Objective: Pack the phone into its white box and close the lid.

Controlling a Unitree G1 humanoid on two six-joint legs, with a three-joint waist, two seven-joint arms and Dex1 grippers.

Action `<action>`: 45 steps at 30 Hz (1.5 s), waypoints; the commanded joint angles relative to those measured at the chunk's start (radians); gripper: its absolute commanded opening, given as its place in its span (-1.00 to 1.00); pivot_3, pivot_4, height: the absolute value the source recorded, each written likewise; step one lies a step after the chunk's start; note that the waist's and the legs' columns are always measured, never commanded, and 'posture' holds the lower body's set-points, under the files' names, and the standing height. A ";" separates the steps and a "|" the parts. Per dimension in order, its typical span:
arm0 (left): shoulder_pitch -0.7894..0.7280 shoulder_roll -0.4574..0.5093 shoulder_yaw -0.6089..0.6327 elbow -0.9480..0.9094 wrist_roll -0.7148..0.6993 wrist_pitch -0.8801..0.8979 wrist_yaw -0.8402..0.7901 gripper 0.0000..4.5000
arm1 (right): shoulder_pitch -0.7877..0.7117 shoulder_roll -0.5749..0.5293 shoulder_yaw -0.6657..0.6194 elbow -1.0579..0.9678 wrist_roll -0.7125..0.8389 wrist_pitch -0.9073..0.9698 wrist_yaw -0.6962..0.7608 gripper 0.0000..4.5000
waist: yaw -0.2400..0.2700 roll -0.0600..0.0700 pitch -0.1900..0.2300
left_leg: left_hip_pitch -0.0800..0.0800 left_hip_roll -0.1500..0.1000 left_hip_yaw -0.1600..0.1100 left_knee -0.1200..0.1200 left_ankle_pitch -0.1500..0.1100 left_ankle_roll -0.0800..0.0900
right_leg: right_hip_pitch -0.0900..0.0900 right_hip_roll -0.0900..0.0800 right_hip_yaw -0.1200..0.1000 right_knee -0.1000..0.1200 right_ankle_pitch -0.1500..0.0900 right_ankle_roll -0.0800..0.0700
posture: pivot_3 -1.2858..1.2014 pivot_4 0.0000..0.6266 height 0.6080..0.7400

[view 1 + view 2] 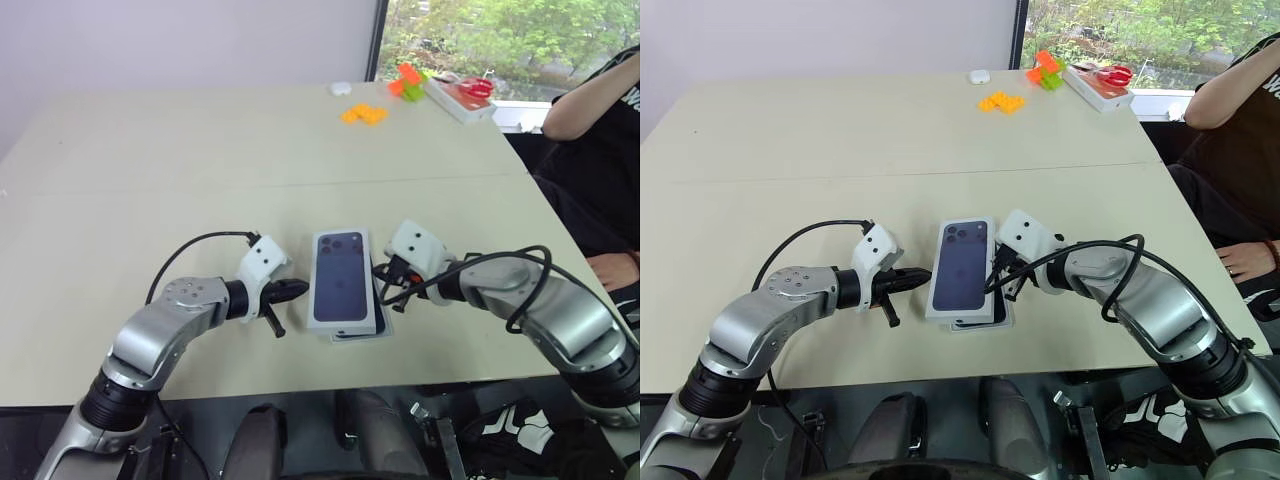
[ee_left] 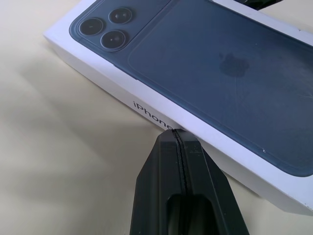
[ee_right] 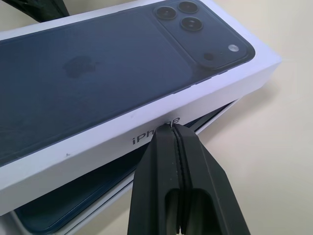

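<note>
The lid (image 1: 341,278), white with a dark blue phone picture on top, lies slightly askew over the white box (image 1: 362,336), whose rim pokes out at the near right. In the right wrist view the dark navy phone (image 3: 73,200) shows inside the box (image 3: 217,113) under the raised lid edge (image 3: 122,132). My left gripper (image 1: 300,289) is shut, its tip against the lid's left side wall (image 2: 146,110). My right gripper (image 1: 383,272) is also shut, and its tip (image 3: 175,128) presses on the lid's right side wall. Neither holds anything.
At the table's far right lie orange blocks (image 1: 363,113), orange and green pieces (image 1: 406,82), a flat box with red scissors (image 1: 460,98) and a small white object (image 1: 340,88). A person (image 1: 600,150) sits at the right edge. The table's front edge runs just below the box.
</note>
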 commanded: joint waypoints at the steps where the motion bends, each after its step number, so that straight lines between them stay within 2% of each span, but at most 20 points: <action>1: -0.008 -0.017 -0.005 -0.060 -0.032 -0.007 -0.018 -1.00 | -0.005 0.021 -0.007 -0.058 0.011 -0.006 0.031 -0.99 | 0.000 0.000 0.000 | 0.000 0.000 0.000 0.000 0.000 0.000 | 0.001 0.000 0.000 0.000 0.000 0.000 | 0.03 -0.52 1.00; 10: -0.006 0.001 -0.009 -0.124 -0.087 0.034 -0.066 -1.00 | 0.015 -0.002 -0.005 -0.080 -0.007 -0.018 0.083 -0.99 | -0.001 0.000 0.000 | 0.001 0.000 0.000 0.000 0.000 0.000 | 0.001 0.000 0.000 0.000 0.000 0.000 | 0.03 -0.52 1.00; 27: -0.006 -0.017 -0.074 -0.097 -0.019 0.011 -0.031 -1.00 | 0.048 -0.004 -0.015 -0.089 -0.051 -0.020 0.114 -0.99 | 0.000 0.000 0.000 | 0.004 0.000 0.000 0.000 0.000 0.000 | 0.005 0.000 0.000 0.000 0.000 0.000 | 0.03 -0.52 1.00; 45: -0.030 -0.095 0.004 -0.061 -0.045 0.018 0.000 -1.00 | 0.020 0.047 -0.064 -0.068 -0.054 0.014 0.121 -0.99 | 0.012 0.000 0.000 | 0.004 0.000 0.000 0.000 0.000 0.000 | 0.006 0.001 0.000 0.000 0.000 -0.001 | 0.03 -0.52 1.00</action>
